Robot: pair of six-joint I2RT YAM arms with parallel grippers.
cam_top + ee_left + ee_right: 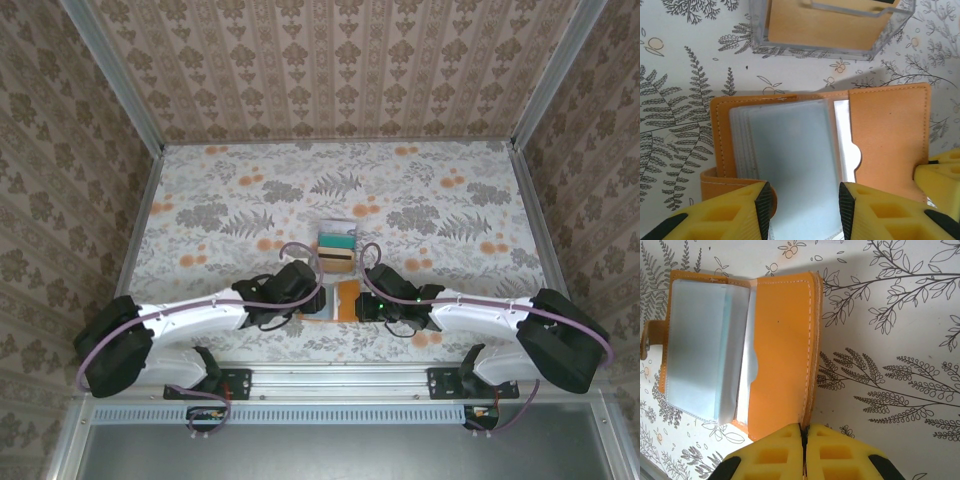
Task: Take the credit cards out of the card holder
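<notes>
Bright even light, soft shadow beside card holder (785,350), close views sharp

Orange card holder (890,140) lies open; credit cards (337,250) lie just beyond.

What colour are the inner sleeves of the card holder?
Pale grey-blue; the sleeves of the card holder show best in the left wrist view.

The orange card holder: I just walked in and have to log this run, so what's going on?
The right gripper is shut on the edge of the open card holder. The left gripper is partly open, over the grey-blue sleeves. Several credit cards sit just beyond the holder, farther from the arms.
</notes>
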